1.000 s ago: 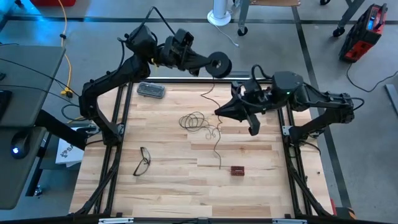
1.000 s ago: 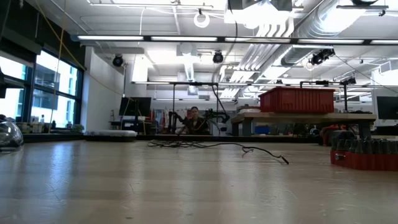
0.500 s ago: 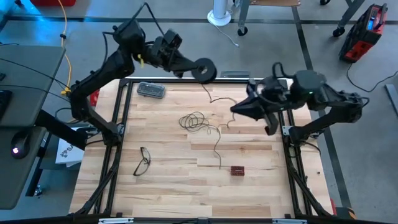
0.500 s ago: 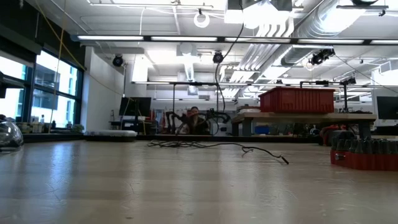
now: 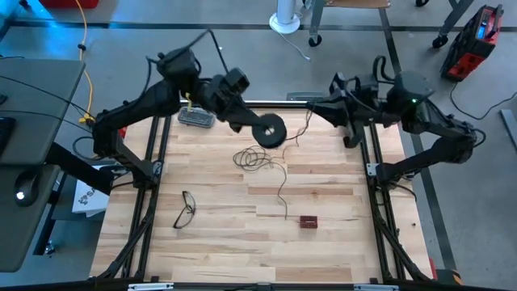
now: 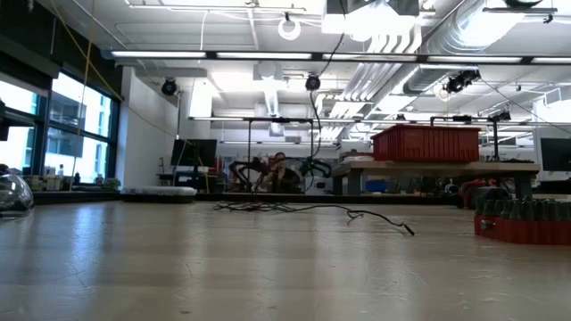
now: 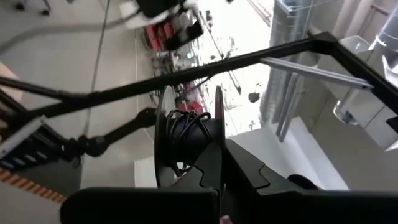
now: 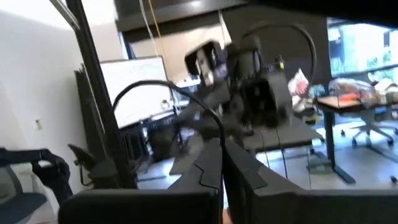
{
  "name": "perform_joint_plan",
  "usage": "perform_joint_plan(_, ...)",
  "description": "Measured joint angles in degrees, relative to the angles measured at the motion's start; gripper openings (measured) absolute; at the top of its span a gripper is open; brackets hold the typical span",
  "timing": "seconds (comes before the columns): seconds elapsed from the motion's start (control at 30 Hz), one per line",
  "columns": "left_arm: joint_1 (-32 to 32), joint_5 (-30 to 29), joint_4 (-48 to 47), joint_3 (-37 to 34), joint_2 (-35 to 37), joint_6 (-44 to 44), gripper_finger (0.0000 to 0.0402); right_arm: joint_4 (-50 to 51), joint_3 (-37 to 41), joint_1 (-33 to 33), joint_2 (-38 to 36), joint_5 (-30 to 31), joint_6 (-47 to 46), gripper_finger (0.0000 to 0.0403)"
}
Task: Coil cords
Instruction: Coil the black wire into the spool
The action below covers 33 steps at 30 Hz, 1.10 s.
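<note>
The cord is a very thin dark wire. Its loose loops point(image 5: 253, 158) lie on the wooden table, with one strand trailing toward the near edge point(image 5: 283, 212). In the low view the loops point(image 6: 285, 208) rest flat and a strand point(image 6: 318, 134) rises from them. A round black reel point(image 5: 270, 129) with a pale centre hangs above the table's far middle, and my left gripper point(image 5: 255, 124) is shut on it. Wire is wound on its hub point(image 7: 189, 130). My right gripper point(image 5: 312, 108), high over the far right, is shut on the wire. My left gripper pinches one flange of the reel at its rim point(image 7: 219, 163) between its two fingers. It comes roughly level from the table's far left. The reel hangs clear of the table. My right gripper pinches the thin wire point(image 8: 219, 132) at its fingertips, coming roughly level from the right. The wire arcs away from the tips point(image 8: 155, 83) and hangs slack toward the table point(image 5: 296, 139).
Black-framed eyeglasses point(image 5: 185, 208) lie near the left edge, and a small dark red block point(image 5: 308, 221) sits near the middle front. A clear case point(image 5: 196, 118) lies at the far left under my left arm. Black frame rails point(image 5: 150, 162) run along both table sides.
My left gripper has carried the reel from beyond the far edge toward the near edge, over the table. My right gripper has gone up, toward the right and the far edge, and has drawn its strand of wire up off the table. The loops on the table have stayed put.
</note>
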<state>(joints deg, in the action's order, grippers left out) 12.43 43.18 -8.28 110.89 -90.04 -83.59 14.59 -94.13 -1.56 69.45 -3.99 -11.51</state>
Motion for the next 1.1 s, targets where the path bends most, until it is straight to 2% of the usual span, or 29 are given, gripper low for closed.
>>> perform_joint_plan(0.17, -2.3, 0.0, 3.9, 0.0, -2.4, -3.5, 0.0000, -2.3, 0.0, -3.3, 1.0, -2.7, 0.0, 0.0000)
perform_joint_plan(0.33, -3.5, 0.9, 16.2, 0.0, -5.4, -11.0, 0.0000, -2.7, 0.0, -7.2, 2.4, -2.6, 0.0, 0.0000)
perform_joint_plan(0.5, -3.9, 1.1, 23.4, 0.0, -8.0, -16.5, 0.0000, -2.9, 0.0, -10.5, 5.1, -3.0, -3.6, 0.0000)
perform_joint_plan(0.8, -2.2, -1.2, 28.6, 0.0, -9.0, -11.8, 0.0000, -1.2, 0.0, -10.1, 8.5, -5.2, -8.9, 0.0000)
perform_joint_plan(1.1, 0.4, -2.1, 31.4, 0.0, -8.7, -12.2, 0.0000, -7.0, 0.0, -5.4, 8.9, -4.2, -11.6, 0.0000)
